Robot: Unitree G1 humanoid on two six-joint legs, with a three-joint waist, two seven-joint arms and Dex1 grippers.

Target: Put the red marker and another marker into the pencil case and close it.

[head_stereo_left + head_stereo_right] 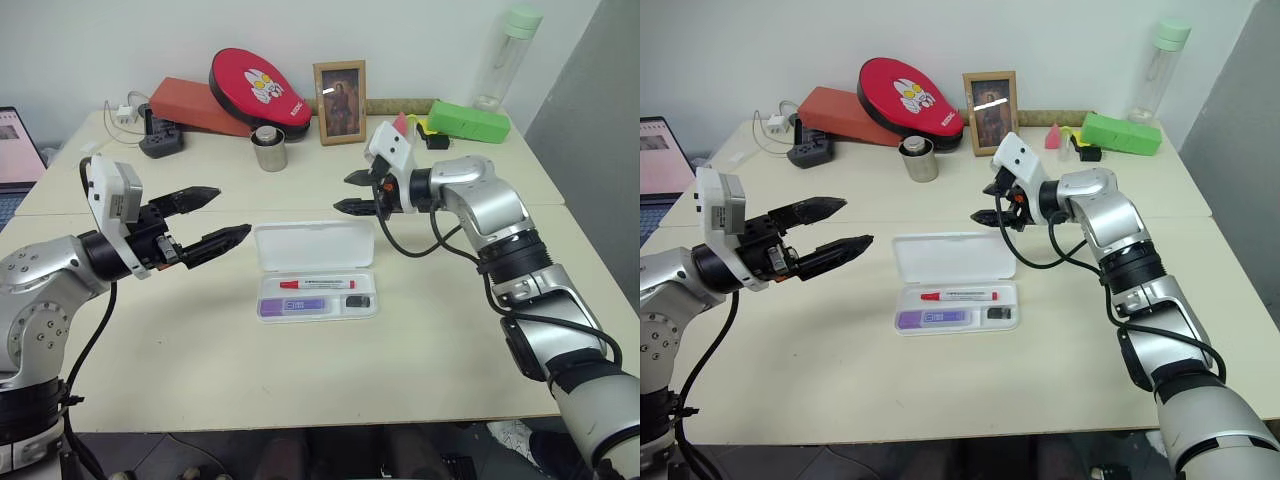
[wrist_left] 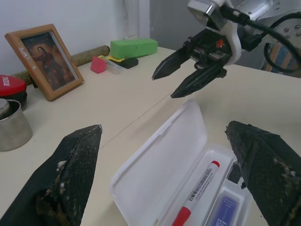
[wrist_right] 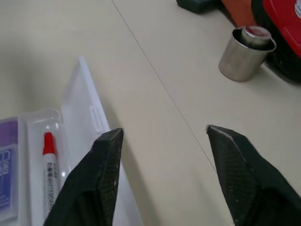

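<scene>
Left eye view: red marker point(image 1: 316, 284) lies crosswise, cap left; both grippers' fingers apart, empty

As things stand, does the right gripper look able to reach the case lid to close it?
Probably yes. The right gripper hangs empty with its fingers apart, just above and behind the raised lid of the case. Nothing lies between them, and the left gripper is off to the other side.
</scene>
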